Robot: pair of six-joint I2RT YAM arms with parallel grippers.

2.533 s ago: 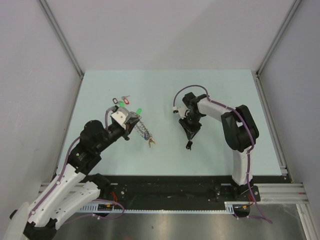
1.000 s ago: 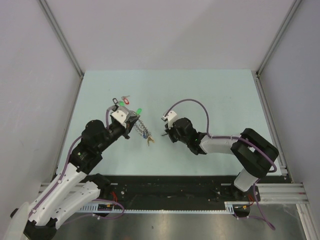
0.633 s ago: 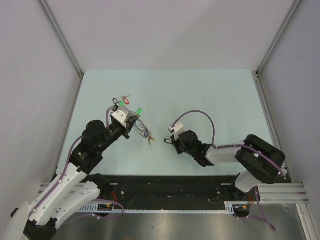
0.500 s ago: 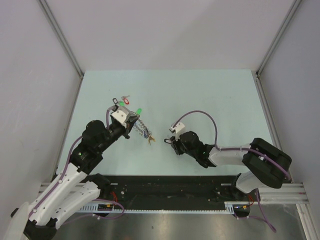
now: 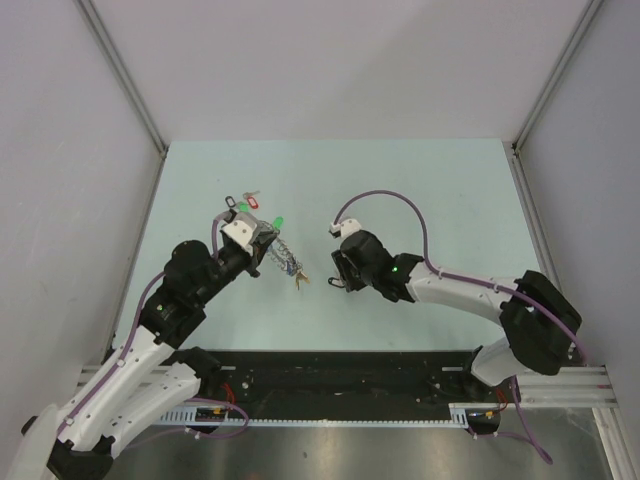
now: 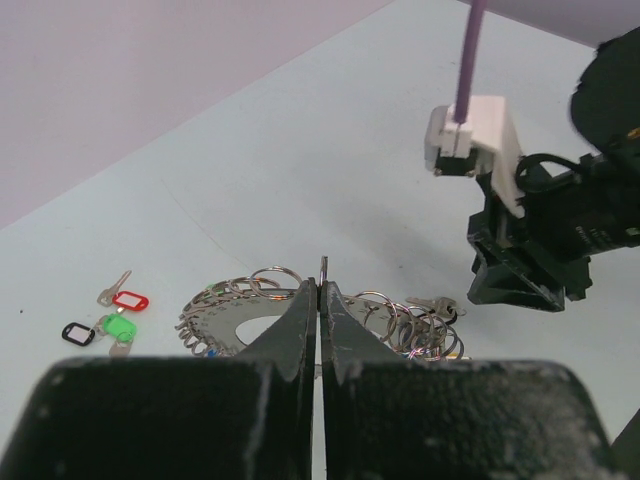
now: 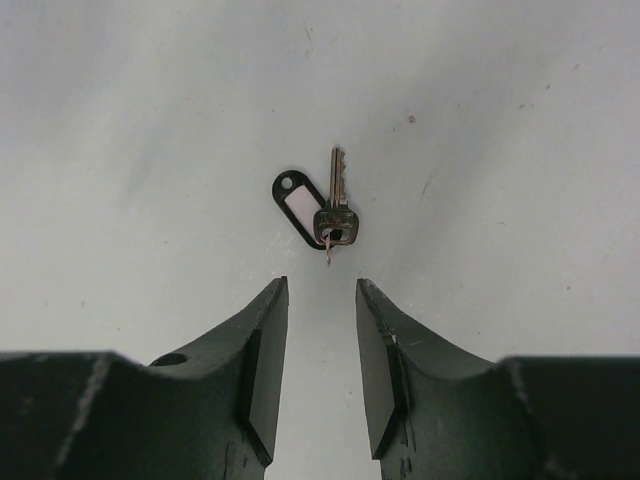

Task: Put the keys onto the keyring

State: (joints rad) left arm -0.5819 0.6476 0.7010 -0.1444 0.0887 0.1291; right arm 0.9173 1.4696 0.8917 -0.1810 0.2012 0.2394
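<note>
My left arm rises from its base and bends in towards the keyring. The left fingers are pressed together directly over it, with a sliver of metal at their tips; I cannot tell whether they pinch the ring itself. My right arm stretches low across the surface, and the right fingers point down at the black-tagged key, to the right of the keyring. They stand apart, where a second ago they were together. The black-tagged key lies flat just ahead of them. Beyond the keyring lie the loose keys.
</note>
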